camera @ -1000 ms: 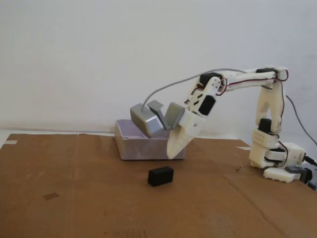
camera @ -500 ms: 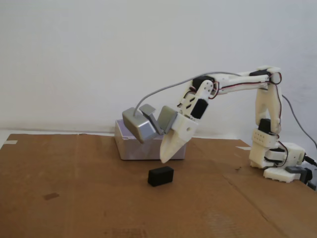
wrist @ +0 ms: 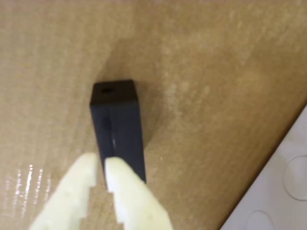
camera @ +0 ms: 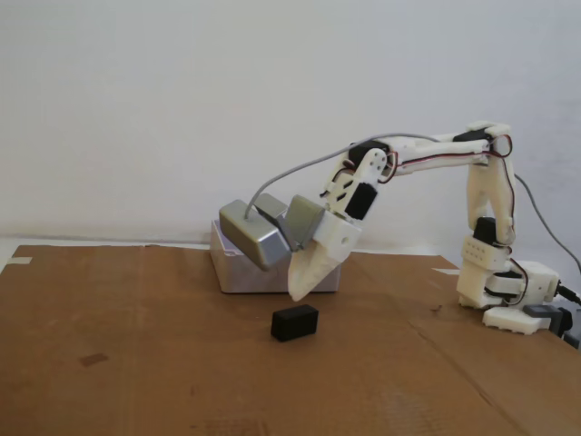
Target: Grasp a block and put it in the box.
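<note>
- The block (camera: pixel 295 322) is shown lying on the brown cardboard surface (camera: pixel 136 363), in front of the box (camera: pixel 238 271) and apart from it; no contact between the two is seen.
- In the wrist view the block (wrist: pixel 118 125) is presented from above, its long axis running up the picture, with a small hole visible in its far end face.
- The gripper (camera: pixel 298 295) is poised just above the block in the fixed view, its tip pointed down and not yet touching it.
- In the wrist view the gripper (wrist: pixel 100 165) is seen with its two pale fingers nearly together, only a narrow slit being left between the tips; nothing is held.
- The step in hand is judged to be the approach to the grasp. The slit appears narrower than the block, so the fingers would need to be spread before any further descent.
- A sound grasp is judged to call for the fingers to be set astride the block's two long sides, near mid-length, so that it is not pushed or tipped on closing.
- The tips are best brought down close to the cardboard before closure; a grip on the upper edge alone may slip.
</note>
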Motion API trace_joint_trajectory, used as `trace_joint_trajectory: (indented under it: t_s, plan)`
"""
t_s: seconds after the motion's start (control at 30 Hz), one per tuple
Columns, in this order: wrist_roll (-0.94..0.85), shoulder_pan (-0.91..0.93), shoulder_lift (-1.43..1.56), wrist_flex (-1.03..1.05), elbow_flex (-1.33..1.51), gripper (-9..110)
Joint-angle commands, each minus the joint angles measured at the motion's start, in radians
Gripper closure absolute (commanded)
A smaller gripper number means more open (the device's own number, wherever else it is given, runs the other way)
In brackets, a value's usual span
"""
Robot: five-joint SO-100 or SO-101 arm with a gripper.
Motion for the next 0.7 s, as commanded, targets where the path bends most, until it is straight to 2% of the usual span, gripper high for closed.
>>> trace_joint_trajectory:
  t_s: [0.0, 0.57, 0.67]
  plan:
    - [-0.009, -0.009, 0.052, 0.0, -0.12, 101]
    - [-0.012, -0.028, 0.04, 0.0, -0.114, 101]
    - [-0.084, -0.028, 0.038, 0.0, -0.115, 94]
